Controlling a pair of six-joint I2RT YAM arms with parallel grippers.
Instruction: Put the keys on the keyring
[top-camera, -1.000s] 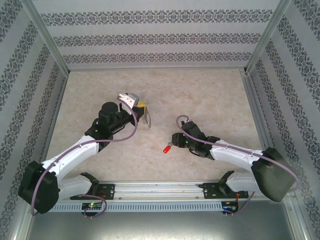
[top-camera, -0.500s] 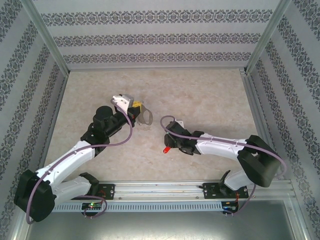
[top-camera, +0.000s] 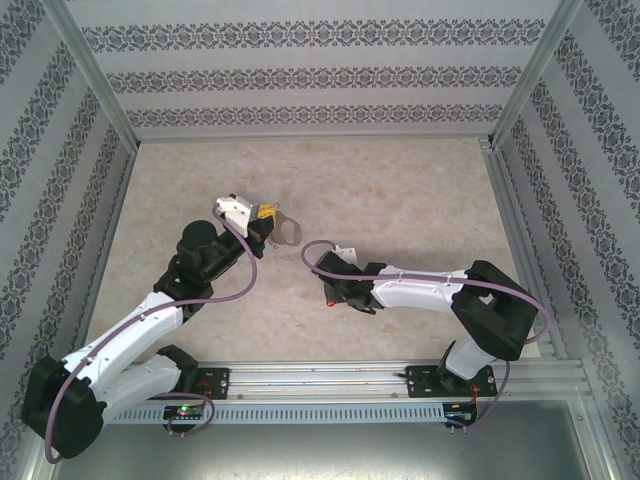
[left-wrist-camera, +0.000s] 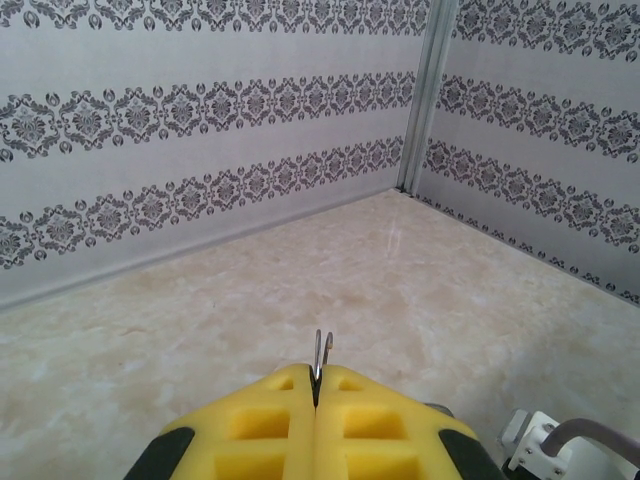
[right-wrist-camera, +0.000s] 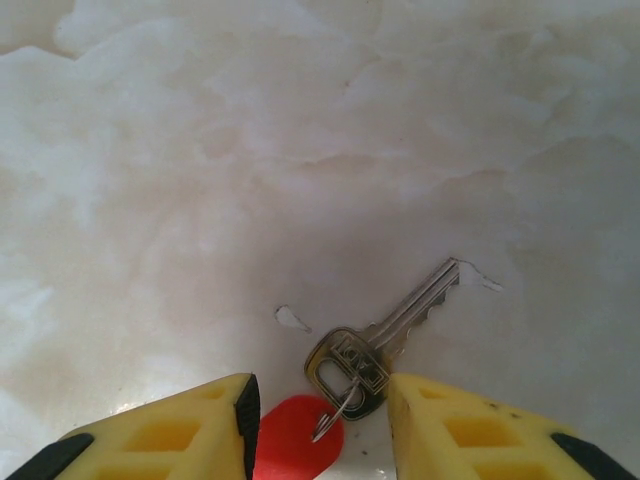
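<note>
At bottom centre of the right wrist view, the right gripper (right-wrist-camera: 320, 400) straddles the key (right-wrist-camera: 378, 342), half open, empty. Centre on its red tag, then close. Meanwhile the left gripper (left-wrist-camera: 316, 378) pinches the keyring (left-wrist-camera: 321, 350).

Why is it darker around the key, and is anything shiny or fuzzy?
Right wrist view: the right gripper hangs over the key, probably casting that soft shadow on the table; the key looks sharp. Left wrist view: a pale shiny streak on the far table.
</note>
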